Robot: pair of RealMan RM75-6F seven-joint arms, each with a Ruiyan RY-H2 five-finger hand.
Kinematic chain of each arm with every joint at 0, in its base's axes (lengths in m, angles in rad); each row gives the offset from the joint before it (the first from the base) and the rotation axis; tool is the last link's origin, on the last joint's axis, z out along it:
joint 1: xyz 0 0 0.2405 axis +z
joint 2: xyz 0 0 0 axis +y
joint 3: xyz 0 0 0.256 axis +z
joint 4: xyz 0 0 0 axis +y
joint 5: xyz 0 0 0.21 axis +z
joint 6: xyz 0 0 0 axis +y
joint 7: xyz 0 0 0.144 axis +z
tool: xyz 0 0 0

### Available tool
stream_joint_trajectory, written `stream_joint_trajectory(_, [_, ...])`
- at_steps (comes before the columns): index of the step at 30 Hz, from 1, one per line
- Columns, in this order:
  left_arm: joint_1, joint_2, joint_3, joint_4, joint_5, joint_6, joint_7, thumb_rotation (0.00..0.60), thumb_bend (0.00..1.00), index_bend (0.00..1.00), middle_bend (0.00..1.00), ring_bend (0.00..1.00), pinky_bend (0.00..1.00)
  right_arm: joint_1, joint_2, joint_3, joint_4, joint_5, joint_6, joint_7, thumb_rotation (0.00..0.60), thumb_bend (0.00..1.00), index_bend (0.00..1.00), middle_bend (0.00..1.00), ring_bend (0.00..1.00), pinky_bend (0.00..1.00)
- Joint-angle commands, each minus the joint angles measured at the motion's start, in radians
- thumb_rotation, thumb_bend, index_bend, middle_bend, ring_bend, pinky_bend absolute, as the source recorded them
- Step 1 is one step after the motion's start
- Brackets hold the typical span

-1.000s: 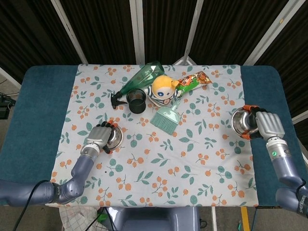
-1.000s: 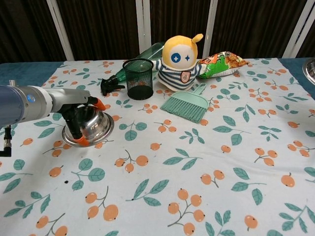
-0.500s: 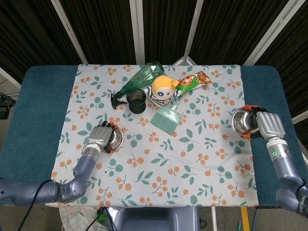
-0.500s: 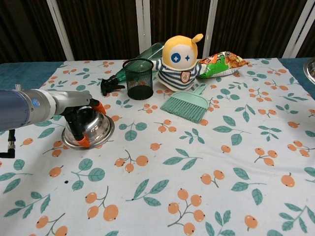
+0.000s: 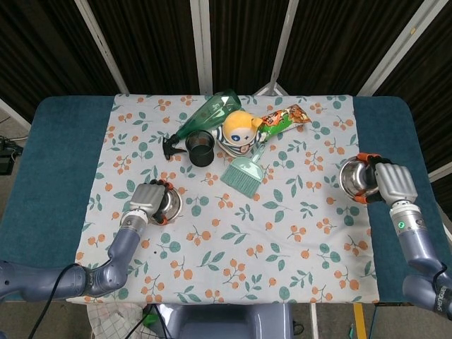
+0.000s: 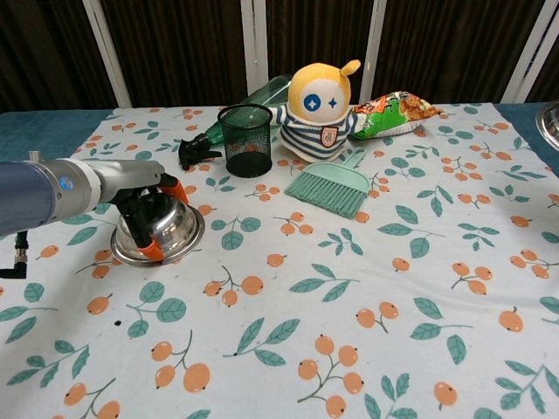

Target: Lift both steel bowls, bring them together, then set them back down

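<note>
One steel bowl (image 5: 169, 205) (image 6: 164, 230) sits on the floral cloth at the left, tilted slightly. My left hand (image 5: 146, 200) (image 6: 142, 212) grips it from its outer side, orange fingertips (image 6: 152, 252) curled over the rim. The other steel bowl (image 5: 354, 179) is at the cloth's right edge, held by my right hand (image 5: 393, 183), whose fingers wrap its rim. In the chest view only a sliver of that bowl's rim (image 6: 551, 124) shows at the right border, and the right hand is out of frame. Whether the right bowl touches the table I cannot tell.
At the back middle stand a black mesh cup (image 5: 200, 148) (image 6: 245, 140), a green spray bottle (image 5: 205, 119), a yellow-headed doll (image 5: 239, 132) (image 6: 322, 109) and a snack bag (image 5: 283, 119) (image 6: 393, 113). A green hand brush (image 5: 244, 172) (image 6: 330, 188) lies in front of them.
The left bowl has stayed in about the same place on the cloth, with my left hand still holding it. The right hand and its bowl have barely moved.
</note>
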Motion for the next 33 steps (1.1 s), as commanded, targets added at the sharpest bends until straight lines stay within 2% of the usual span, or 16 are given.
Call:
stream_joint_trajectory(1, [0.005, -0.006, -0.005, 0.008, 0.025, 0.007, -0.019, 0.6, 0.16, 0.41, 0.34, 0.23, 0.42, -0.001, 0.0, 0.001, 0.003, 0.002, -0.001, 0.001, 0.6, 0.06, 0.32, 0.26, 0.38, 0.34])
stream_joint_trajectory(4, [0.014, -0.012, -0.012, 0.012, 0.082, 0.034, -0.047, 0.6, 0.16, 0.47, 0.4, 0.26, 0.45, -0.001, -0.001, 0.003, 0.006, 0.004, -0.002, 0.003, 0.6, 0.06, 0.32, 0.26, 0.38, 0.34])
stream_joint_trajectory(9, [0.041, -0.012, -0.032, 0.001, 0.165, 0.087, -0.111, 0.6, 0.16, 0.52, 0.45, 0.3, 0.49, -0.002, -0.002, 0.005, 0.002, 0.0, -0.002, 0.007, 0.6, 0.06, 0.32, 0.26, 0.38, 0.34])
stream_joint_trajectory(16, [0.111, 0.035, -0.092, -0.061, 0.243, 0.087, -0.304, 0.6, 0.16, 0.53, 0.47, 0.31, 0.5, -0.002, 0.007, 0.011, -0.03, -0.013, 0.01, 0.006, 0.6, 0.06, 0.32, 0.26, 0.38, 0.34])
stream_joint_trajectory(21, [0.203, 0.099, -0.192, -0.147, 0.29, -0.008, -0.625, 0.6, 0.16, 0.53, 0.47, 0.31, 0.5, -0.003, 0.009, 0.025, -0.065, -0.04, 0.038, 0.018, 0.6, 0.07, 0.32, 0.26, 0.38, 0.34])
stream_joint_trajectory(26, [0.289, 0.177, -0.292, -0.217, 0.326, -0.177, -0.947, 0.6, 0.16, 0.53, 0.47, 0.31, 0.5, -0.004, -0.006, 0.049, -0.089, -0.096, 0.073, 0.076, 0.6, 0.06, 0.32, 0.26, 0.38, 0.34])
stream_joint_trajectory(30, [0.359, 0.216, -0.381, -0.225, 0.401, -0.345, -1.216, 0.6, 0.16, 0.53, 0.47, 0.31, 0.49, -0.007, -0.014, 0.073, -0.117, -0.16, 0.083, 0.189, 0.6, 0.07, 0.32, 0.26, 0.38, 0.34])
stream_joint_trajectory(33, [0.399, 0.214, -0.428, -0.21, 0.476, -0.417, -1.352, 0.6, 0.16, 0.53, 0.47, 0.3, 0.49, -0.008, -0.013, 0.09, -0.138, -0.205, 0.075, 0.291, 0.6, 0.07, 0.33, 0.26, 0.38, 0.34])
